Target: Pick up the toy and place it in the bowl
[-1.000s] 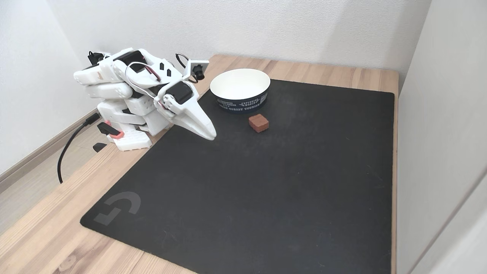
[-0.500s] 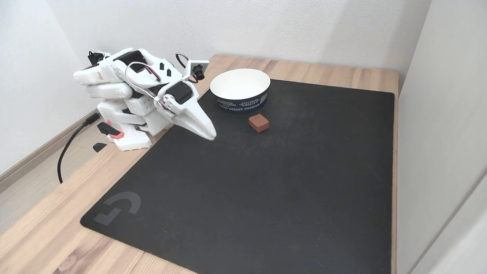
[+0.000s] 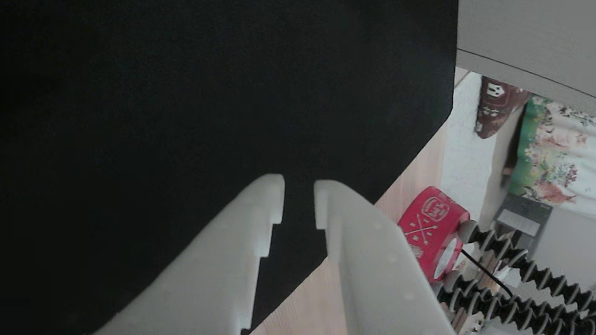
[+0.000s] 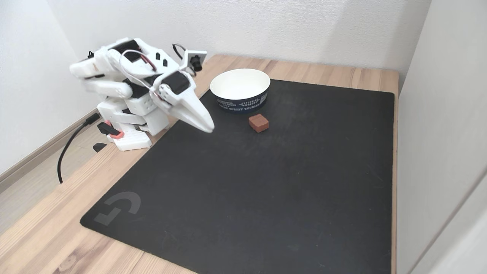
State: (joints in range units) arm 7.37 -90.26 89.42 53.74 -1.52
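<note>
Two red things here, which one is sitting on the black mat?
The small red cube, just in front of the bowl. The red roll with white emblems lies off the mat, beyond the table edge.

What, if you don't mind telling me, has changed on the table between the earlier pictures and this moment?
The arm has lifted a little off its folded pose, and the gripper has risen slightly and drawn a touch left in the fixed view. Its fingers stand slightly parted with nothing between them. The toy lies where it was on the black mat, just in front of the bowl, which has not moved.
</note>
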